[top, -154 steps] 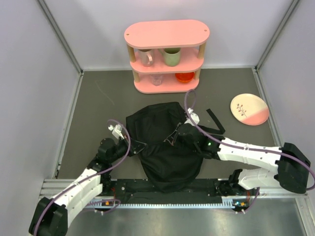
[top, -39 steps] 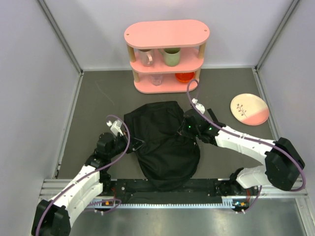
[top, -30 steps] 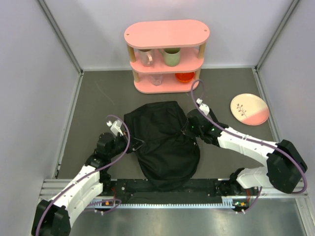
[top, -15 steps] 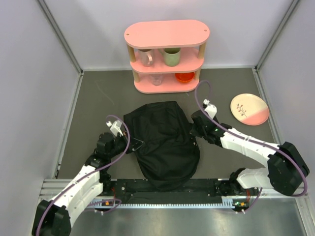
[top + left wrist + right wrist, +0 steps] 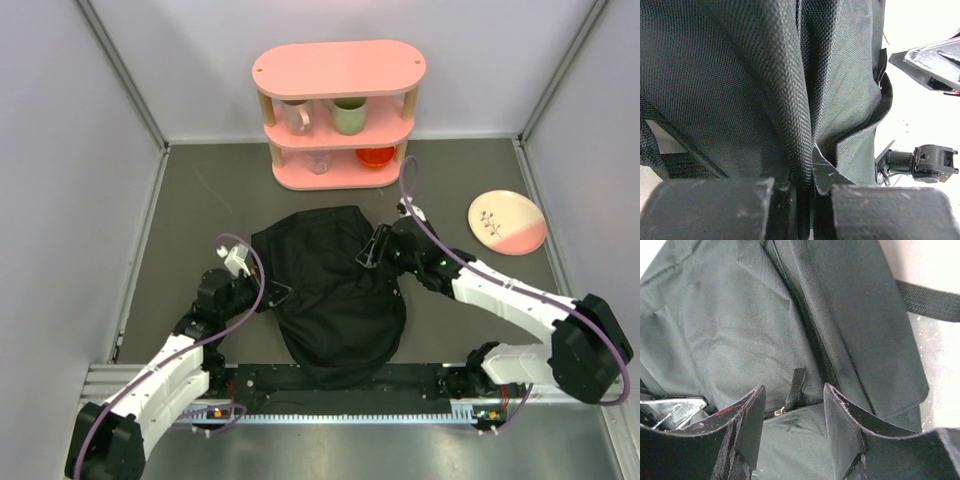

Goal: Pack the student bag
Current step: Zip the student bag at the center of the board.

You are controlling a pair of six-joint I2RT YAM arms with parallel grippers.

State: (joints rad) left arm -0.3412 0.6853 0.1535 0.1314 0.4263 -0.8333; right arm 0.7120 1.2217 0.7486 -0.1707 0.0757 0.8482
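With the black backpack (image 5: 330, 300) lying mid-frame on the desk (image 5: 200, 210) and the left hand (image 5: 802, 200) pinching its fabric taut, the right hand (image 5: 792, 395), jaws parted, is hovering over the zipper pull (image 5: 798, 380), probably needing a square, centred grip there.

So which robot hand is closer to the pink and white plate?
Right. The right gripper is open over the black backpack's right half, the side toward the plate. The left gripper pinches the backpack's left edge, farther away.
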